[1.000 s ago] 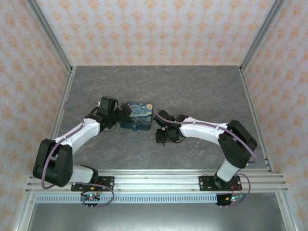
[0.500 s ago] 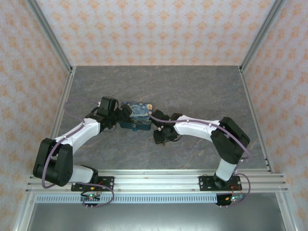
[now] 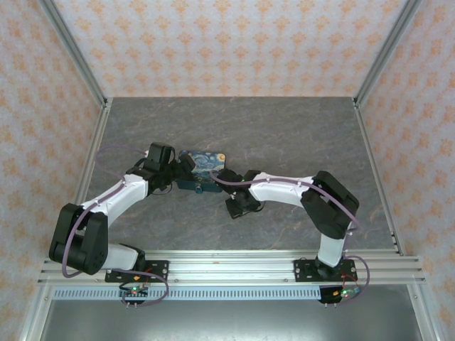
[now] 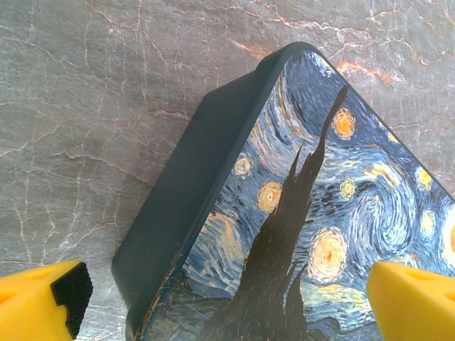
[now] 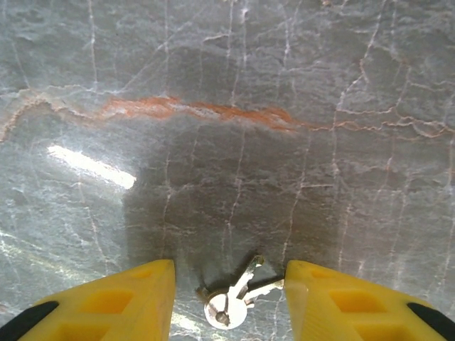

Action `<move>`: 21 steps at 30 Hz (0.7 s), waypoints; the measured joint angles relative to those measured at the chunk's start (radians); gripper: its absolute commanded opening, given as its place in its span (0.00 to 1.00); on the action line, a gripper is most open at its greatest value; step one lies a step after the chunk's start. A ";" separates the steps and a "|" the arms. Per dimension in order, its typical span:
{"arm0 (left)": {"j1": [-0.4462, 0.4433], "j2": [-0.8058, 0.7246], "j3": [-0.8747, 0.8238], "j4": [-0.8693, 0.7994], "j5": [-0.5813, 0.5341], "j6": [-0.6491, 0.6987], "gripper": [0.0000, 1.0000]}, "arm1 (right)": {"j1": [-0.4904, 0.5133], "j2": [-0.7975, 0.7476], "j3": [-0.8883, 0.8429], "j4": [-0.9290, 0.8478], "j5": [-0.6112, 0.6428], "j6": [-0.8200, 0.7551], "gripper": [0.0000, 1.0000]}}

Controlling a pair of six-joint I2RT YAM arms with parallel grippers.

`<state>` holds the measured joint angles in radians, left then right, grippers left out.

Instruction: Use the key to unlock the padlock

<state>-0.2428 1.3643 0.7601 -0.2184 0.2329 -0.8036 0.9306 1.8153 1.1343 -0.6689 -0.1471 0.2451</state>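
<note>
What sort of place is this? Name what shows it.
Probably a robot test cell: a left arm and right arm bolted to an aluminium rail, a marble-look tabletop, and patterned wall panels in metal framing.

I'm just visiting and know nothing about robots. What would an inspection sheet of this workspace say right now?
Surface: grey marbled table.
Job's things: box lies flat, painted face up; key, on a ring, lies on the table.
Clutter: nothing seen.
End effectors: left end effector open, straddling the box; right end effector half open, closing on the key.
Cables: purple cables run along both arms.
Surroundings: patterned walls, metal frame rails.
</note>
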 measured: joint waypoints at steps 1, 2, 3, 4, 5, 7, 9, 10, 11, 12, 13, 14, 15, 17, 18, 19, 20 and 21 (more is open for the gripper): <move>0.000 0.000 0.000 0.000 0.000 0.000 1.00 | 0.000 0.003 0.004 -0.004 0.005 -0.003 0.44; 0.000 0.000 0.000 0.000 0.000 0.000 1.00 | 0.001 0.006 0.007 -0.007 0.007 -0.004 0.44; 0.000 0.000 0.000 0.000 0.000 0.000 1.00 | 0.003 0.009 0.011 -0.011 0.011 -0.007 0.44; 0.000 0.000 0.000 0.000 0.000 0.000 1.00 | 0.005 0.011 0.013 -0.014 0.014 -0.009 0.42; 0.000 0.000 0.000 0.000 0.000 0.000 1.00 | 0.007 0.011 0.015 -0.016 0.017 -0.011 0.42; 0.000 0.000 0.000 0.000 0.000 0.000 1.00 | 0.012 0.013 0.017 -0.016 0.021 -0.012 0.39; 0.000 0.002 0.000 0.000 0.000 0.000 1.00 | 0.016 0.014 0.018 -0.016 0.025 -0.011 0.35; 0.000 0.003 0.000 0.000 0.000 0.000 1.00 | 0.016 0.015 0.020 -0.016 0.025 -0.011 0.32; 0.000 0.005 0.000 0.000 0.001 0.000 1.00 | 0.018 0.015 0.021 -0.016 0.026 -0.009 0.30; 0.000 0.007 0.000 0.000 0.003 0.000 1.00 | 0.018 0.016 0.022 -0.016 0.029 -0.008 0.24; 0.000 0.008 0.000 0.000 0.003 0.000 1.00 | 0.018 0.017 0.023 -0.016 0.028 -0.005 0.17; 0.000 0.010 0.000 0.000 0.003 0.000 1.00 | 0.018 0.018 0.025 -0.016 0.030 -0.001 0.11; 0.000 0.010 0.000 0.000 0.003 0.000 1.00 | 0.019 0.018 0.026 -0.017 0.040 0.000 0.06; 0.000 0.011 0.000 0.000 0.003 0.000 1.00 | 0.019 0.021 0.031 -0.022 0.051 0.005 0.00; 0.000 0.011 0.000 0.000 0.003 0.000 1.00 | 0.020 0.022 0.035 -0.024 0.063 0.005 0.00; 0.000 0.011 0.000 0.000 0.003 0.000 1.00 | 0.020 0.023 0.039 -0.025 0.071 0.007 0.00; 0.000 0.011 0.000 0.000 0.003 0.000 1.00 | 0.020 0.024 0.040 -0.028 0.082 0.012 0.00; 0.000 0.011 0.000 0.000 0.003 0.000 1.00 | 0.019 0.024 0.042 -0.031 0.095 0.016 0.00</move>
<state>-0.2428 1.3754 0.7601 -0.2184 0.2363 -0.8040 0.9501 1.8393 1.1759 -0.6998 -0.0525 0.2611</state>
